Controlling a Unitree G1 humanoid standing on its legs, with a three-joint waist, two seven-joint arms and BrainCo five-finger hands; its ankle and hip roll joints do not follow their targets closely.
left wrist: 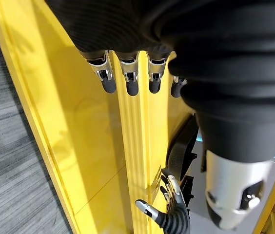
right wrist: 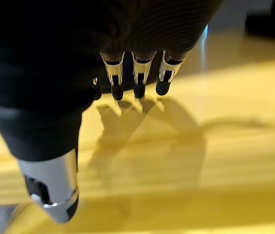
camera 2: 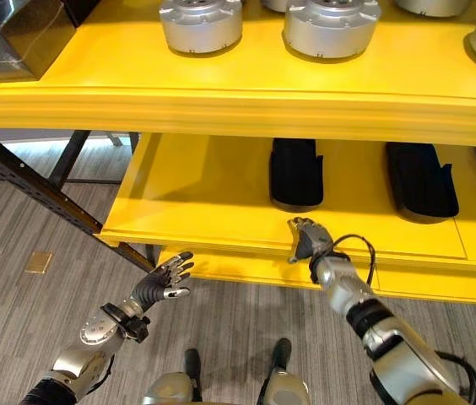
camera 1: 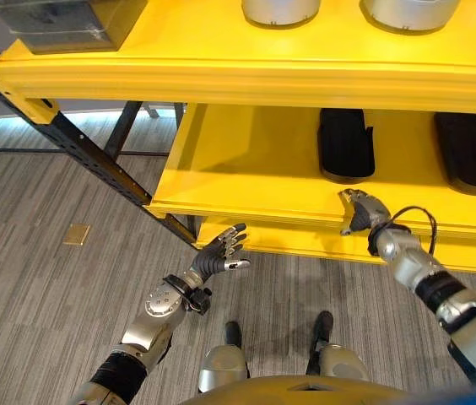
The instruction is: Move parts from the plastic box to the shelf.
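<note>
Taking the yellow shelf as the landmark and working outward from the robot: the left hand hangs over the floor just in front of the shelf's lower front edge, its fingers straight and spread with nothing in them, which I judge to be a free hand kept clear of the rack. The right hand sits right at the front lip of the middle level, fingers loosely bent downward over bare yellow surface and holding nothing (its wrist view shows only the fingertips and their shadow on the board), so it reads as a hand with no part in it at this moment. Further in on that same level lie 3 black parts side by side, all lengthwise toward the back, probably laid so to leave the front strip free. On the top level stand 2 round metal parts in a row near the front edge, with a 3rd cut off at the far right and more behind. At the top level's left end sits 1 clear plastic box; what it contains cannot be made out.
</note>
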